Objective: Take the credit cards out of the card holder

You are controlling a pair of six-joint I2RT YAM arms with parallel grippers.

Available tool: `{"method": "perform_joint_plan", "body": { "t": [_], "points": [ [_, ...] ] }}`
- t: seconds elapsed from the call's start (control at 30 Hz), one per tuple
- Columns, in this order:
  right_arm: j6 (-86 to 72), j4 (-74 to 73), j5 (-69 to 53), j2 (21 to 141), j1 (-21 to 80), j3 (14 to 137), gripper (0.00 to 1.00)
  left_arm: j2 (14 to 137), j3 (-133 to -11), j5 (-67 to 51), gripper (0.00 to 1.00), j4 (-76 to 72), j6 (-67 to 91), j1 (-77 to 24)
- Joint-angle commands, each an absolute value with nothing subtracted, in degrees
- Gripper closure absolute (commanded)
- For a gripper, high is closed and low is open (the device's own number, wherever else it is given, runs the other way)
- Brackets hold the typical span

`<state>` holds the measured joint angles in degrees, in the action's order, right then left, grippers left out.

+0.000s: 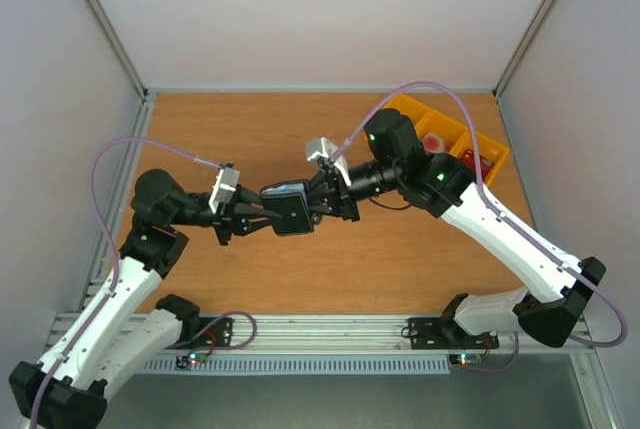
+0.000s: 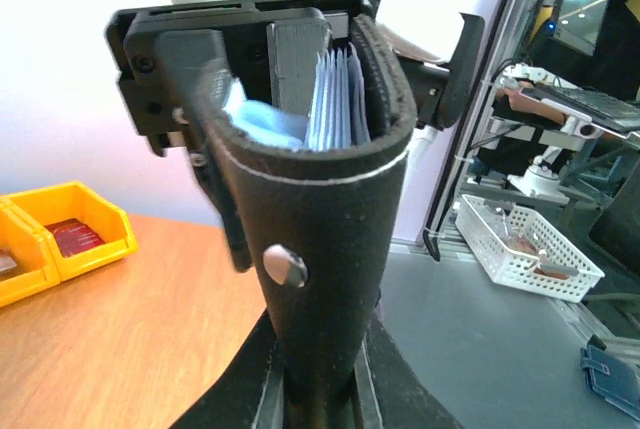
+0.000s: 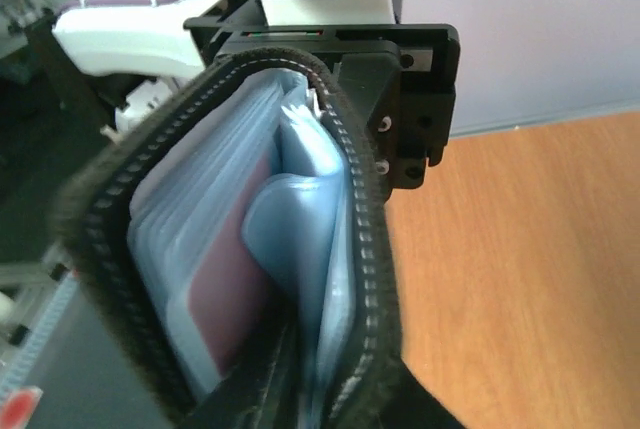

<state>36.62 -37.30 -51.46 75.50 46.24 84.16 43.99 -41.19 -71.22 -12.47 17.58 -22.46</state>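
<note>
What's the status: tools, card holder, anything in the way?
Left tool shut on card holder, held above the table. Right tool at its open end, grip unclear. Red credit card inside. Nothing blocking.

Red card (image 3: 232, 294) mostly inside card holder (image 3: 362, 249)

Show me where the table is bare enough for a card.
The table is bare between the back wall and the arms, and along the near strip before the rail. Crowded: mid-table, where left gripper and right gripper hold the card holder, and the far right corner with the yellow tray.
</note>
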Motion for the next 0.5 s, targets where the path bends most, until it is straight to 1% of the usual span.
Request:
{"method": "perform_joint_plan", "body": {
  "t": [0.0,0.03,0.13,0.17,0.23,0.27,0.3,0.37,0.43,0.47],
  "points": [
    [33.94,-32.16,-50.55,73.35,47.72,82.08,0.94,44.11,-40.93,-66.16,1.00,-16.28,18.67,-22.06],
    [33.93,-32.09,-50.43,73.12,47.66,82.09,0.98,44.03,-40.83,-65.86,1.00,-16.39,18.98,-22.06],
    [32.72,-32.04,-48.47,72.50,47.18,81.89,0.99,43.72,-40.50,-63.30,1.00,-16.05,20.03,-22.06],
    [31.72,-31.93,-47.21,72.35,46.77,81.71,0.99,43.57,-40.33,-61.48,0.91,-15.48,20.24,-22.06],
    [29.37,-31.94,-43.30,72.06,45.70,81.42,0.99,43.01,-39.91,-56.81,0.46,-14.22,20.42,-22.06],
    [28.05,-32.05,-41.51,71.89,45.03,81.28,0.99,42.80,-39.69,-54.89,0.32,-14.02,20.33,-22.06],
    [26.82,-32.11,-39.05,71.75,44.52,81.15,0.99,42.64,-39.27,-53.60,0.28,-13.98,20.11,-22.06],
    [23.97,-32.46,-34.41,71.15,43.69,81.04,0.99,42.08,-38.47,-51.96,0.24,-13.97,19.23,-22.06],
    [21.75,-33.45,-31.95,70.89,43.48,81.94,0.99,41.78,-37.51,-50.44,0.14,-13.91,19.45,-22.02],
    [20.33,-34.01,-30.39,70.97,43.48,82.52,0.99,41.75,-37.15,-49.91,0.11,-13.85,19.50,-21.98]
  ]
}}
